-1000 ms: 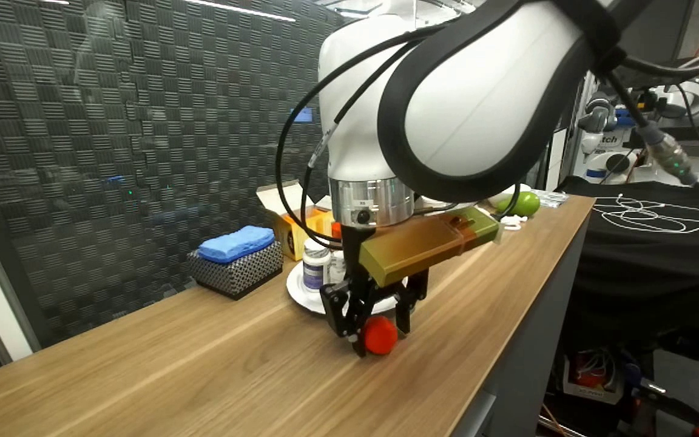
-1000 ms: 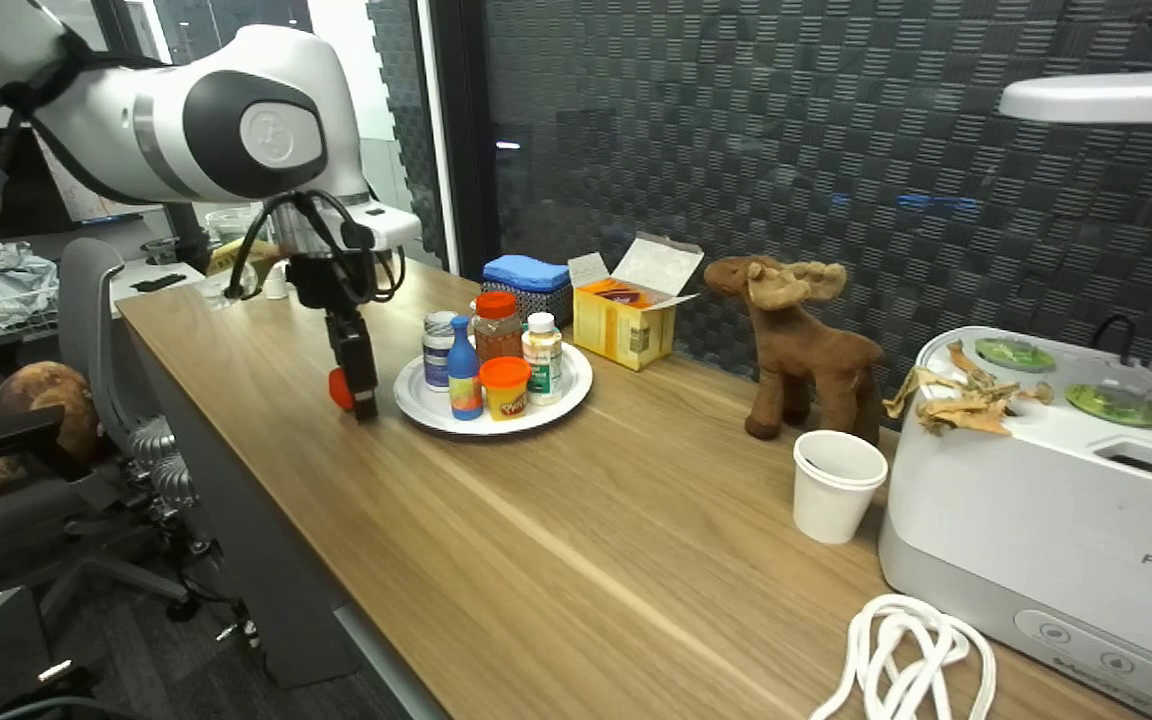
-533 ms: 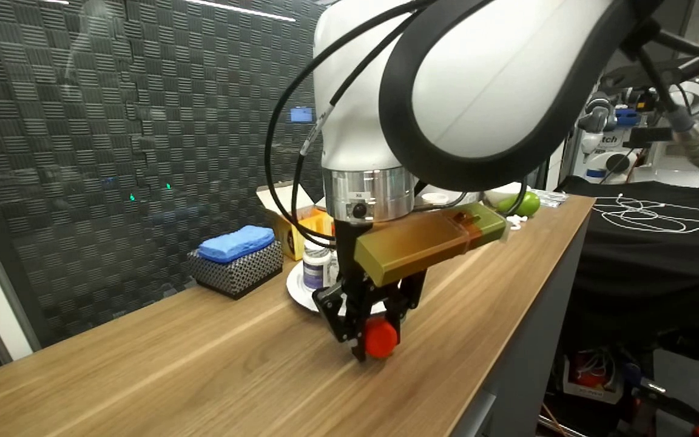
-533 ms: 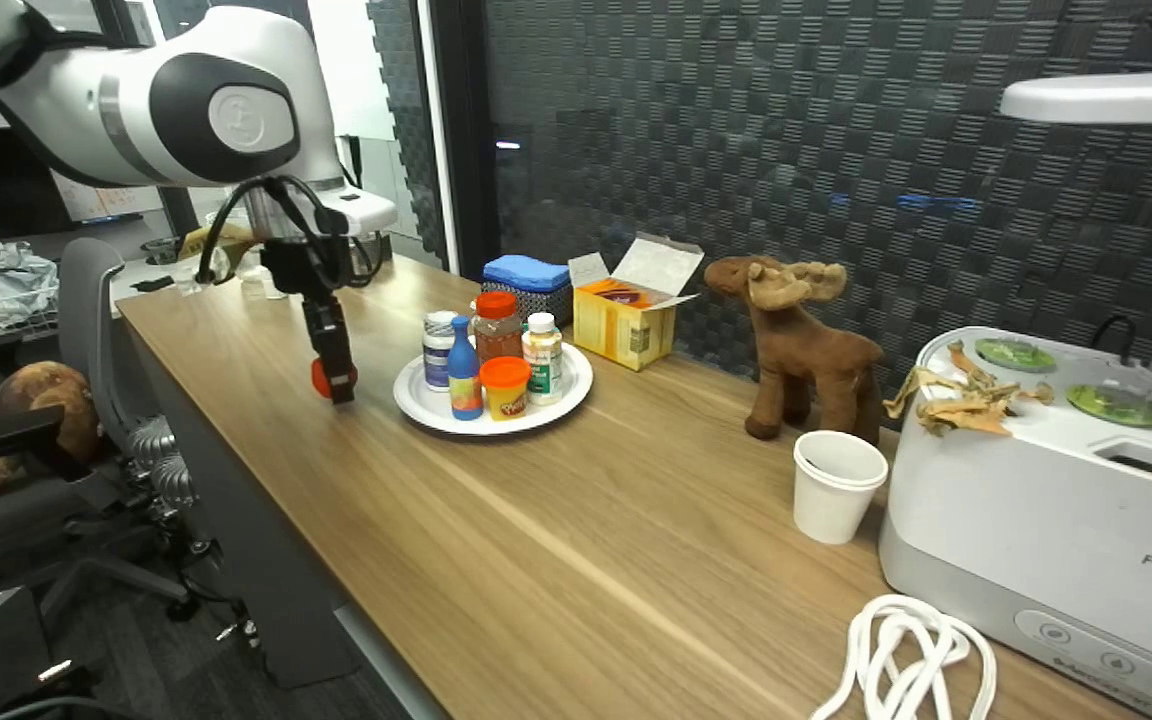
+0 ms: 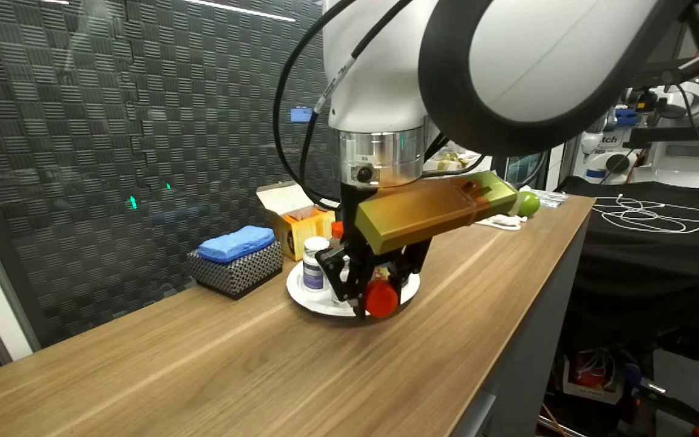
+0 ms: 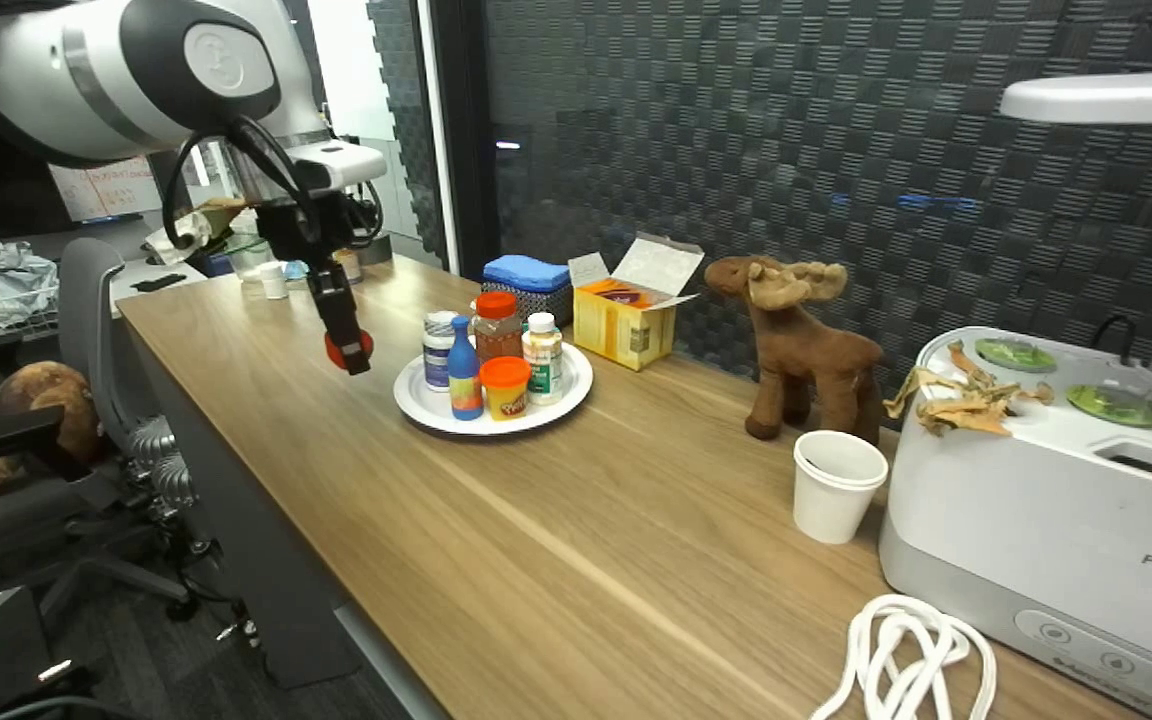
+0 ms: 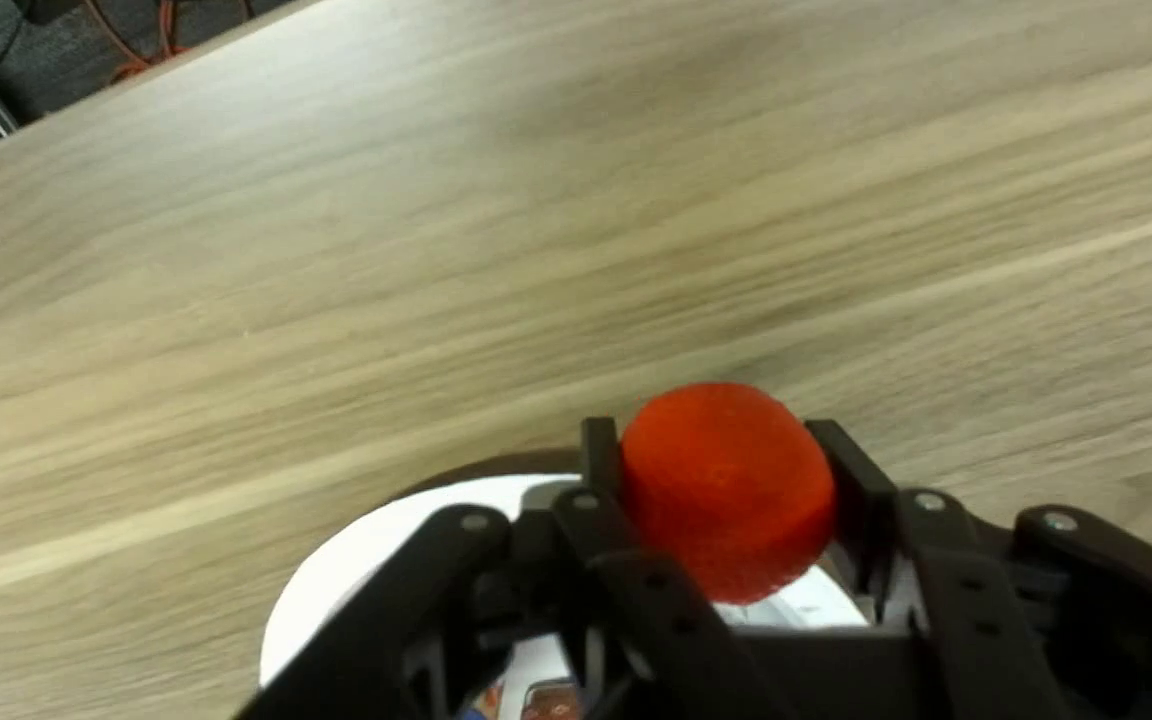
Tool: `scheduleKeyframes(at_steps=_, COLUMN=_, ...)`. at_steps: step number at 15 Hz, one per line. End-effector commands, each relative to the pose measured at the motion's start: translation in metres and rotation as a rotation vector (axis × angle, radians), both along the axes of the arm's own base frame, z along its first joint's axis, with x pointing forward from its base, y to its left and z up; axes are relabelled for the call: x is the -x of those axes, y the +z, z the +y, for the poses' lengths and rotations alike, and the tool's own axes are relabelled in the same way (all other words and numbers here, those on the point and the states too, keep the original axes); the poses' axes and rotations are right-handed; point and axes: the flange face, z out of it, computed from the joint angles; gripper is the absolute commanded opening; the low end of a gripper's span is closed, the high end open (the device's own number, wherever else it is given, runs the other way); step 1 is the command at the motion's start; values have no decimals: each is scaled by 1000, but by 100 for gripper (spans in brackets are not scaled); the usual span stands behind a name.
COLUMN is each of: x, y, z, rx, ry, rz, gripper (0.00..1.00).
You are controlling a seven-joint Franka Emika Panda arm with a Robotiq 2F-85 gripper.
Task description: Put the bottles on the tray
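Note:
My gripper [image 5: 380,297] is shut on a small red rounded thing [image 7: 726,490], one finger pressing each side. In both exterior views it hangs above the counter beside the tray [image 6: 414,402]. The wrist view has the tray's white rim [image 7: 316,600] below and behind the fingers. Several bottles stand upright on the tray: a white one with a purple label [image 5: 313,273], a blue slim one [image 6: 464,372], a red-lidded jar [image 6: 498,338], an orange-lidded tub [image 6: 506,395] and a white-capped bottle [image 6: 542,365]. The arm partly covers them in an exterior view.
Behind the tray stand a yellow cardboard box [image 6: 626,330] and a patterned dark box [image 5: 240,270] topped with blue cloth [image 5: 235,244]. Farther along are a plush moose [image 6: 806,345], paper cups [image 6: 831,505], a white appliance [image 6: 1036,530] and white cord [image 6: 981,660].
The jaws have narrowed onto the red thing, which was between wider-set fingers a second ago. Gripper and red thing have since risen off the counter. The bottles on the tray stay put.

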Motion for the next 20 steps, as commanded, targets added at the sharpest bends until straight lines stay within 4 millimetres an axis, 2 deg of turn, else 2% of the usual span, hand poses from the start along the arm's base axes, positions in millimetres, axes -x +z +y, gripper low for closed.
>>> scheduleKeyframes(at_steps=1, x=-14, y=-5, z=-14, rx=56, ry=-44, rz=-29, gripper=24)
scheduleKeyframes(at_steps=5, x=-25, y=-24, z=-22, rx=65, ry=-57, rz=8, gripper=24)
scheduleKeyframes(at_steps=8, x=-30, y=-33, z=-20, rx=53, ry=-48, rz=31, gripper=24)
scheduleKeyframes(at_steps=13, x=-33, y=-26, z=-12, rx=50, ry=-33, rz=20, gripper=24)
scheduleKeyframes(at_steps=20, x=-36, y=-20, z=-13, rx=54, ry=-39, rz=7, gripper=24)
